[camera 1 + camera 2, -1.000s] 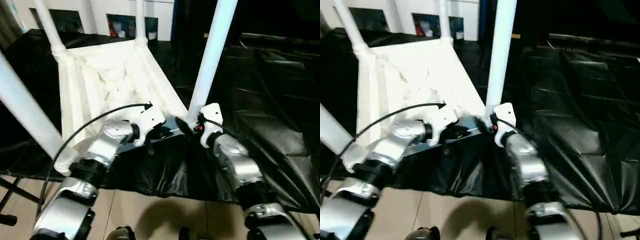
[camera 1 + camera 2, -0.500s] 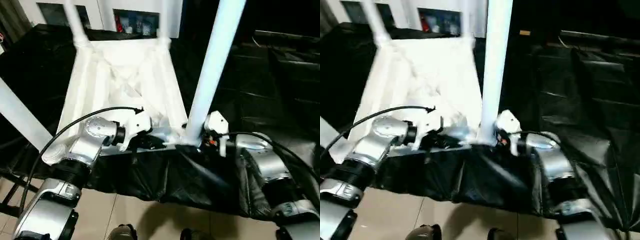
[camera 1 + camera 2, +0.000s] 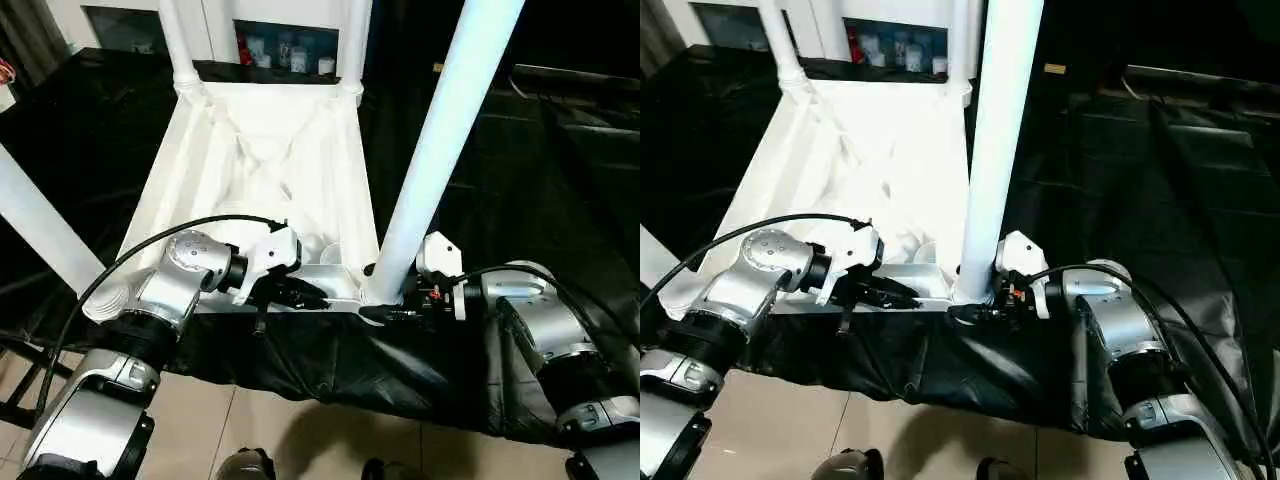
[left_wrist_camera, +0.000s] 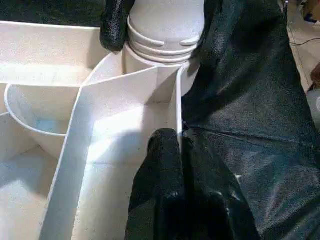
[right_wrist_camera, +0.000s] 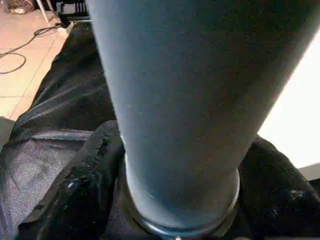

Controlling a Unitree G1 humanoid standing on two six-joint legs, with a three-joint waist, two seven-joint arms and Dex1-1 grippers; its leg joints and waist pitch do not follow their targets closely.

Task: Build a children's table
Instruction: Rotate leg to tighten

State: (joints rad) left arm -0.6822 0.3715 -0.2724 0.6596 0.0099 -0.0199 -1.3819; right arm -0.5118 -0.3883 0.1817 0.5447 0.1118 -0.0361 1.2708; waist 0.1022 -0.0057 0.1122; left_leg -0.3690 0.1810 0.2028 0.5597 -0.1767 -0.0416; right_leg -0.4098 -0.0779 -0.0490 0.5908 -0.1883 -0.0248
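Note:
The children's table (image 3: 270, 160) lies upside down on a black cloth, ribbed underside up, with its white tube legs standing in the corner sockets. My left gripper (image 3: 310, 293) is shut on the thin near rim wall; the left wrist view shows its fingers (image 4: 165, 165) pinching that wall beside the corner socket. My right gripper (image 3: 385, 305) reaches in from the right at the foot of the near right leg (image 3: 440, 140). One black finger (image 5: 85, 190) lies on each side of the leg's collar (image 5: 180, 200), pressed against it.
The black cloth (image 3: 520, 170) covers the platform and hangs over its near edge above a tiled floor (image 3: 250, 430). A white cabinet with glass doors (image 3: 285, 40) stands behind the table. The near left leg (image 3: 40, 225) rises close to my left forearm.
The camera has tilted. My right arm swung out to the right, and its gripper now reaches in sideways and closes around the leg's foot. The left gripper stayed on the rim.

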